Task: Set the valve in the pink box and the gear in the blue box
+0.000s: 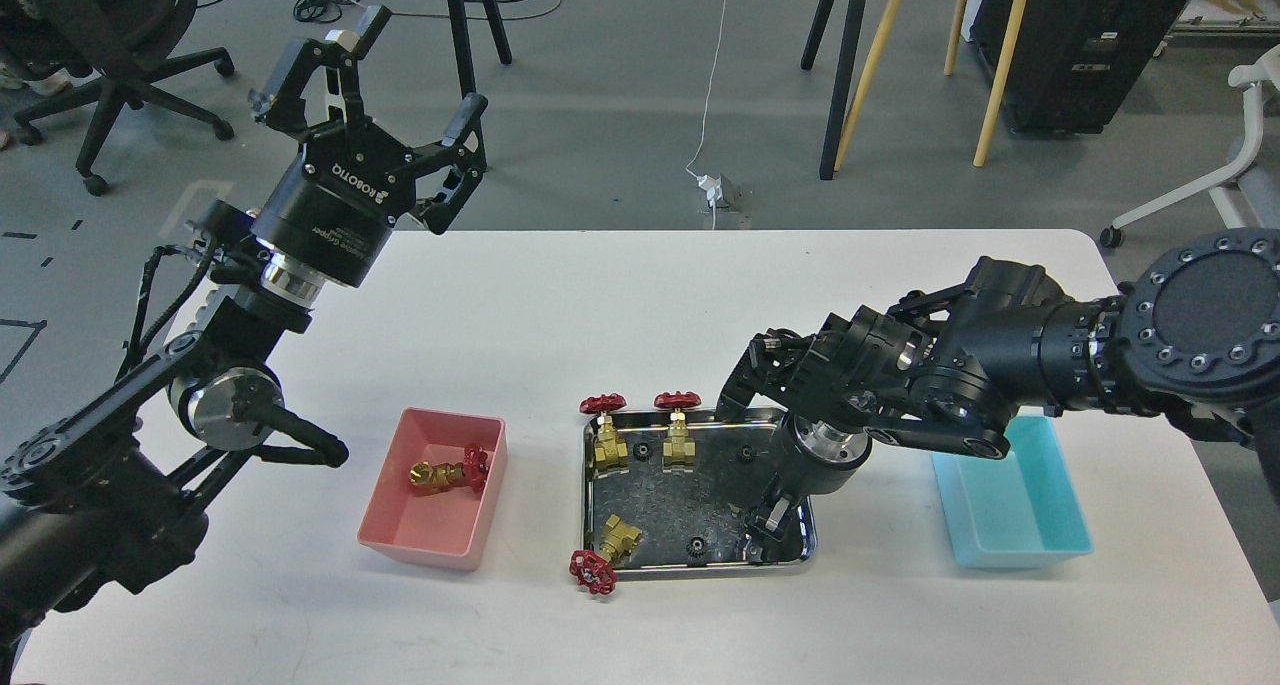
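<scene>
A steel tray (800,555) sits mid-table. It holds two upright valves (605,443) (678,437) at its back left and a third valve (610,547) lying over the front-left rim. Small black gears lie in the tray (642,452) (746,453) (694,545). My right gripper (758,530) points down into the tray's front-right corner; its fingers are dark and too small to tell apart. The pink box (400,540) left of the tray holds one valve (450,472). The blue box (1040,550) at the right looks empty. My left gripper (415,75) is open, empty and raised at the far left.
The white table stretches on in front of the boxes and the tray. My right arm's wrist hangs over the tray's right side and the blue box's back-left corner. Chairs, stands and cables are on the floor beyond the table.
</scene>
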You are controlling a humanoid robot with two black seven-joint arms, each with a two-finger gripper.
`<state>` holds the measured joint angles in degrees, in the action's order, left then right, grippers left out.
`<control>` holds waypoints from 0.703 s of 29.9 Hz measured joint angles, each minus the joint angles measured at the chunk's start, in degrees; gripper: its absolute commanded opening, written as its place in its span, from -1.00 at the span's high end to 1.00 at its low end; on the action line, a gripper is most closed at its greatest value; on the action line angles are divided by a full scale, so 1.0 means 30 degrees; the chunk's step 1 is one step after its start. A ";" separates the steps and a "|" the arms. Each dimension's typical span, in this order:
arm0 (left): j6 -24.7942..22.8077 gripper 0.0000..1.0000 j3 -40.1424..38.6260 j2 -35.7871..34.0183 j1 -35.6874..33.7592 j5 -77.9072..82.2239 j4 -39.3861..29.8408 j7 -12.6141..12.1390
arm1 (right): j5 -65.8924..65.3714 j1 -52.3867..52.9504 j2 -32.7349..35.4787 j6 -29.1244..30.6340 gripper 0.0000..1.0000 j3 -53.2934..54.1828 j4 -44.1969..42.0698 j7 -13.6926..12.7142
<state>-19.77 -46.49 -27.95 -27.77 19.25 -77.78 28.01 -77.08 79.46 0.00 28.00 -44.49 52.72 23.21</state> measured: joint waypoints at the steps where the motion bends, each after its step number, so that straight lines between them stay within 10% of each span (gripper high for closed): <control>1: 0.0000 -0.88 -0.0001 0.0001 0.0000 -0.0001 0.0001 0.0000 | -0.0001 0.0000 0.0000 0.0000 0.81 0.0000 0.0000 0.0000; 11: 0.0000 -0.88 -0.0001 0.0001 0.0001 -0.0003 0.0001 0.0000 | -0.0001 0.0060 0.0000 -0.0002 0.87 -0.0026 0.0045 0.0004; 21: -0.0001 -0.88 0.0027 0.0000 0.0001 -0.0004 0.0001 0.0000 | -0.0001 -0.0111 -0.0001 0.0004 0.28 -0.0004 -0.0073 0.0006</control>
<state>-19.78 -46.41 -27.95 -27.77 19.24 -77.78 28.01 -77.09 79.12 0.00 28.01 -44.50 52.50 23.22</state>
